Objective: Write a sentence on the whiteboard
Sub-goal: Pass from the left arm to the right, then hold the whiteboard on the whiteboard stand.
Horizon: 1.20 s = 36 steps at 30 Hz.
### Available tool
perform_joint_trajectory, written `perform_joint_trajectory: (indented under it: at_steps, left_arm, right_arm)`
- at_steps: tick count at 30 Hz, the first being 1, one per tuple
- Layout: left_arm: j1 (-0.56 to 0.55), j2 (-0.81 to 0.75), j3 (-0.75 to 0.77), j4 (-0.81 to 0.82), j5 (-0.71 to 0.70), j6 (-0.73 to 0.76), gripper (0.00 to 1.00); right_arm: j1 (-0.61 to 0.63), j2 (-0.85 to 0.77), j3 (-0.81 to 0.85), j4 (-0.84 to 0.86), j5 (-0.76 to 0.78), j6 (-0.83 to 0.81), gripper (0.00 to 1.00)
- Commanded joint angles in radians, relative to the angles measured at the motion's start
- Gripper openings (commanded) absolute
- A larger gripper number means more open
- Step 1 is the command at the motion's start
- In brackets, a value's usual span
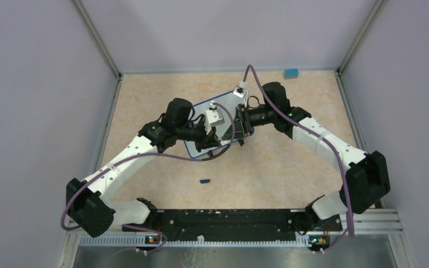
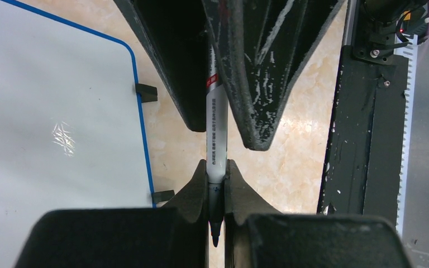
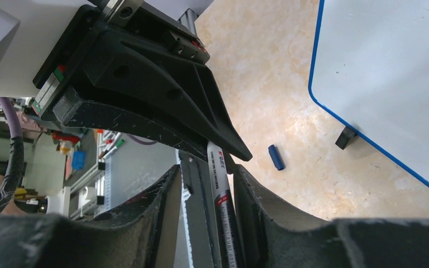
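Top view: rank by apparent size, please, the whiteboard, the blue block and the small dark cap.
1. whiteboard, though partly covered
2. blue block
3. dark cap, clearly smaller than the block

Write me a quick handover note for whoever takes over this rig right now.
Left hand: shut on the marker.
Right hand: closing on the same marker, tip bare.
Whiteboard lies on the table close by both hands; cap lies on the table off the board.
Done: marker uncapped.
Left: no writing on the board parts in view; the sentence is still to write.
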State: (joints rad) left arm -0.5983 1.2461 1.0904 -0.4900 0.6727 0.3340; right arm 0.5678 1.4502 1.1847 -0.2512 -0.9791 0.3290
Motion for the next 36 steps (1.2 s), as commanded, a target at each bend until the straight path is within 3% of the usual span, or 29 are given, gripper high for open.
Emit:
perform_joint_trajectory:
  at_steps: [1,5,9,13,17,18,21,23,25,29,36]
  left_arm:
    - [0.012,-0.021,0.003,0.045,0.000,-0.024,0.00]
    - [0.015,-0.019,0.006,0.046,0.011,-0.027,0.00]
    - [0.015,-0.007,0.012,0.042,0.026,-0.026,0.00]
    - [0.036,-0.004,0.016,0.035,0.057,-0.047,0.09]
    - [0.074,0.002,0.011,0.041,0.088,-0.064,0.09]
    - [0.077,0.003,0.011,0.039,0.090,-0.063,0.19]
    - [0.104,-0.008,0.025,0.019,0.128,-0.059,0.60]
    - [0.150,-0.027,0.036,0.008,0.178,-0.060,0.71]
    - [0.221,-0.045,0.041,-0.004,0.257,-0.063,0.78]
    - [0.359,-0.069,0.038,-0.015,0.329,-0.101,0.81]
    - [0.561,-0.112,0.011,0.084,0.072,-0.183,0.82]
  right_arm:
    - [0.009,-0.036,0.005,0.031,-0.010,0.013,0.35]
    - [0.009,-0.031,0.007,0.037,-0.015,0.015,0.26]
    - [0.009,-0.025,0.009,0.046,-0.011,0.012,0.00]
    - [0.008,-0.019,0.017,0.042,-0.001,-0.004,0.00]
    - [0.008,-0.019,0.021,0.042,0.001,-0.032,0.00]
    - [0.007,-0.018,0.022,0.044,0.002,-0.034,0.00]
    - [0.000,-0.018,0.020,0.056,0.020,-0.038,0.00]
    - [-0.013,-0.017,0.020,0.066,0.065,-0.055,0.00]
    - [-0.031,-0.021,0.016,0.096,0.114,-0.062,0.00]
    - [-0.052,-0.043,-0.006,0.207,0.210,-0.070,0.00]
    - [-0.045,-0.053,0.060,0.240,0.380,-0.113,0.00]
